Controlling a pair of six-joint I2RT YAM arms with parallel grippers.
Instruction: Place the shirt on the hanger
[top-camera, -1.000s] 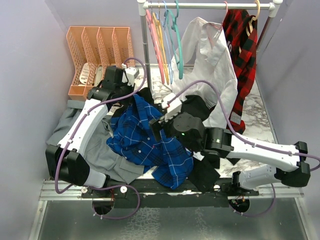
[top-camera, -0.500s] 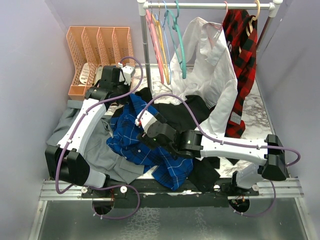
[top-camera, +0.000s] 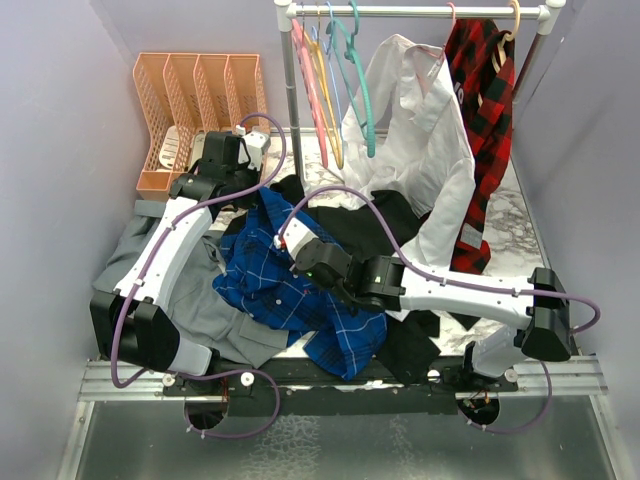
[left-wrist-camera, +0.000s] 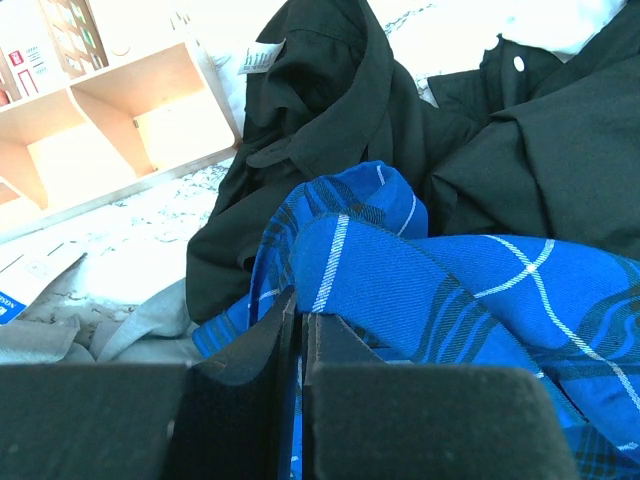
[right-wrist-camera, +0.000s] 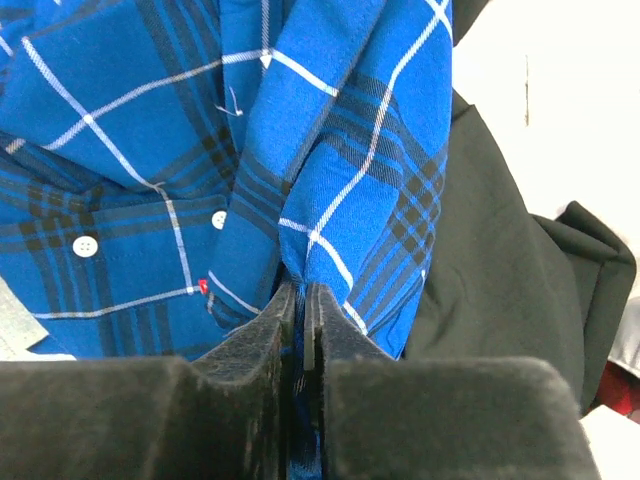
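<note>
Shirt (top-camera: 262, 285) edge pinched in right hand (right-wrist-camera: 300, 292); left hand (left-wrist-camera: 298, 322) clenched, seemingly on another fold; hanger (top-camera: 360, 95) well apart

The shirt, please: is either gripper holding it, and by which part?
Both hold the shirt: the left gripper pinches a fold at its edge, the right gripper a fold beside the buttons.

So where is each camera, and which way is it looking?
Top camera: above and behind, looking down at the table; the left arm and right arm show.
Left wrist: looks along the left gripper, shut on the shirt, toward the orange rack.
Right wrist: looks down the right gripper, pinching the shirt.
All three share the shirt and black clothes.
</note>
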